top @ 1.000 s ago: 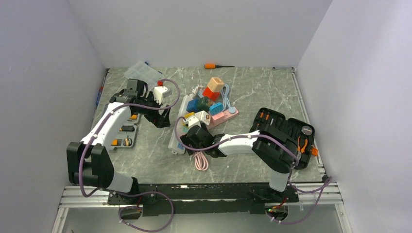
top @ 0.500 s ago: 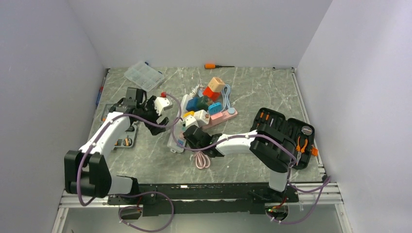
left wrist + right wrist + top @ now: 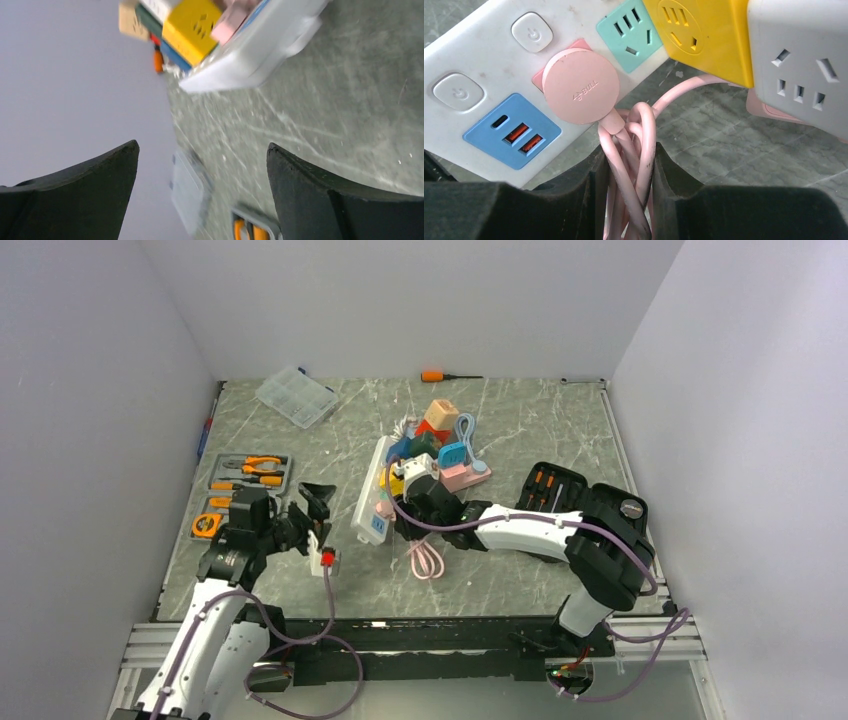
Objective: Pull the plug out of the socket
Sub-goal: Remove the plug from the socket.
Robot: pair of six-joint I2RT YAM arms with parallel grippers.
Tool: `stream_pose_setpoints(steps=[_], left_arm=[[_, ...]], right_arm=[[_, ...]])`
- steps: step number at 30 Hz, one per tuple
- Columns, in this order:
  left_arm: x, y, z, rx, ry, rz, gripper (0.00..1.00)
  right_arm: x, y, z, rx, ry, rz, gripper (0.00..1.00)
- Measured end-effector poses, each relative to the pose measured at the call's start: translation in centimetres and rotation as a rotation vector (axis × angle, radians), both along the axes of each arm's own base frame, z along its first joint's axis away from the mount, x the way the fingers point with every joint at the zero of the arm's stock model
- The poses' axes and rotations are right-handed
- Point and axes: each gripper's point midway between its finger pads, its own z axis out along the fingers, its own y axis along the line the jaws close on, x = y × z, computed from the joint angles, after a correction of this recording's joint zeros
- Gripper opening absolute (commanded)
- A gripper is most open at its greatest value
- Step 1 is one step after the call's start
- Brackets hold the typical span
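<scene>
- Looking down the right wrist view, we see the right gripper (image 3: pixel 628 195) clamped on a bunch of pink cord (image 3: pixel 647 135). The loops are squeezed between its two black fingers (image 3: pixel 524 210).
- The plug (image 3: pixel 580 92), round and pink, sits flat in its socket on the white strip (image 3: pixel 484 55), just beyond the fingertips. It is not pulled out.
- The cord leaves the plug's near edge and runs straight into the grip, so we hold the cord and not the plug.
- Just beside the plug we find a blue USB panel (image 3: pixel 511 131) on one side and a mint socket (image 3: pixel 629 30) on the other.
- A yellow cube (image 3: pixel 704 35) and a grey cube (image 3: pixel 804 60) stand at the right of that view, touching each other.
- The left gripper (image 3: pixel 202 150) is spread wide with nothing between its fingers.
- From above, we see it hanging over the table (image 3: pixel 520 430) just right of the tray (image 3: pixel 250 456), apart from the strip.
- The strip lies slanted at mid-table, and the cord spills off its near end.
</scene>
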Motion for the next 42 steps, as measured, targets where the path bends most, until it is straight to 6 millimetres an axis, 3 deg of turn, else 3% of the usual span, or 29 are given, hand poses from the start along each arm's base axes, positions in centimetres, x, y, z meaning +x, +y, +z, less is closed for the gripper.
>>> stream_pose_setpoints(steps=[10, 14, 20, 26, 35, 38, 42], left_arm=[[-2.2, -4.2, -1.8, -0.019, -0.220, -0.367, 0.99], [-2.8, -5.0, -2.9, -0.052, -0.178, -0.431, 0.99], [-4.2, -5.3, -6.2, -0.088, 0.024, -0.456, 0.99], [-3.8, -5.9, -7.0, -0.093, 0.057, -0.483, 0.99], [-2.1, -6.6, -6.4, -0.086, -0.032, -0.507, 0.99], [-1.6, -7.0, -6.3, -0.088, -0.060, -0.518, 0.83], [-1.4, -7.7, -6.2, -0.089, -0.073, -0.545, 0.45]], right_arm=[[-0.3, -0.6, 1.0, 0.033, 0.050, 0.041, 0.00], [-0.8, -0.9, 0.8, 0.018, 0.067, 0.066, 0.00], [-1.3, -1.0, 0.6, 0.010, 0.086, 0.092, 0.00], [-1.8, -1.0, 0.8, -0.005, 0.109, 0.128, 0.00], [-1.9, -0.6, 1.6, -0.003, 0.108, 0.157, 0.00], [-2.0, -0.7, 1.7, -0.010, 0.110, 0.165, 0.00], [-2.0, -0.6, 1.9, -0.013, 0.108, 0.176, 0.00]])
